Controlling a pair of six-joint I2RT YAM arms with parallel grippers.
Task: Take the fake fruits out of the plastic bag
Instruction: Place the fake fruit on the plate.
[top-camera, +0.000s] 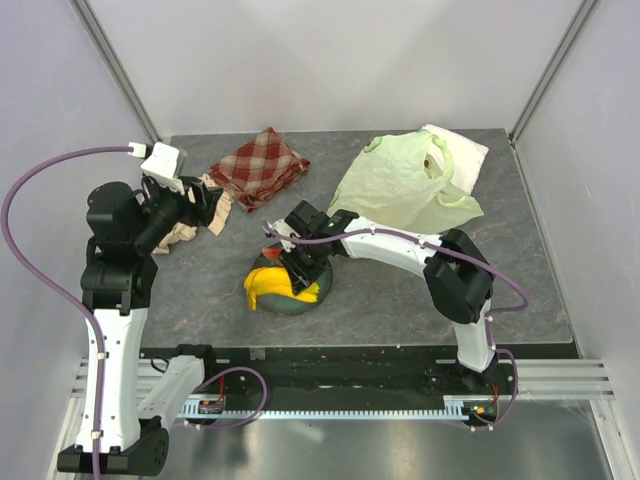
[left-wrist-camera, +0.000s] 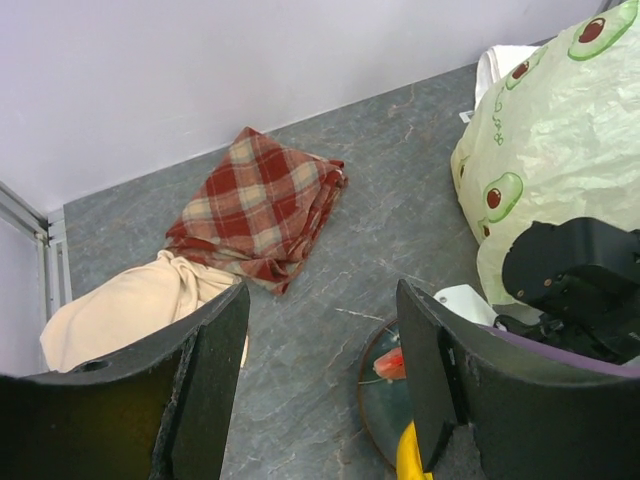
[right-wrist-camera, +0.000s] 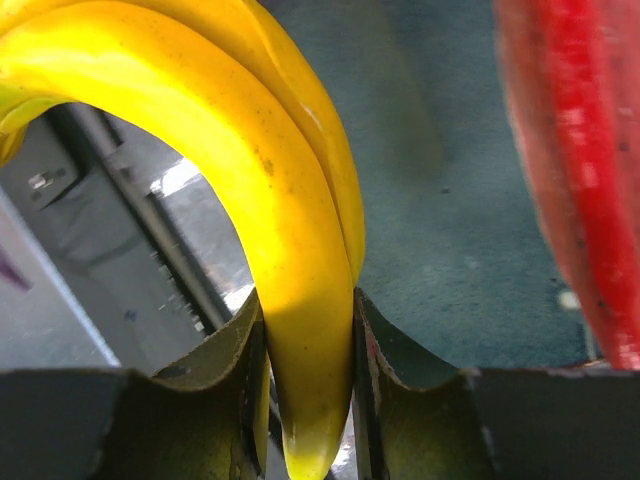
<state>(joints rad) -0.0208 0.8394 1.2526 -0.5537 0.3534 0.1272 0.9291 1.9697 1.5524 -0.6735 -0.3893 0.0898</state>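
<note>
My right gripper (top-camera: 303, 268) is shut on the yellow banana bunch (top-camera: 270, 286) (right-wrist-camera: 290, 230), holding it over the dark green plate (top-camera: 300, 304) (right-wrist-camera: 450, 200). The red watermelon slice (right-wrist-camera: 580, 170) lies on the plate beside it, and shows in the left wrist view (left-wrist-camera: 390, 364). The pale yellow-green plastic bag (top-camera: 405, 185) (left-wrist-camera: 545, 130), printed with avocados, lies slumped at the back right. My left gripper (top-camera: 205, 205) (left-wrist-camera: 320, 385) is open and empty, above the table left of the plate (left-wrist-camera: 385, 415). The other fruits are not visible.
A red checked cloth (top-camera: 258, 166) (left-wrist-camera: 255, 205) lies at the back middle. A beige cloth (top-camera: 185, 232) (left-wrist-camera: 130, 305) lies under my left gripper. A white folded towel (top-camera: 462, 152) (left-wrist-camera: 500, 62) sits behind the bag. Walls enclose the table.
</note>
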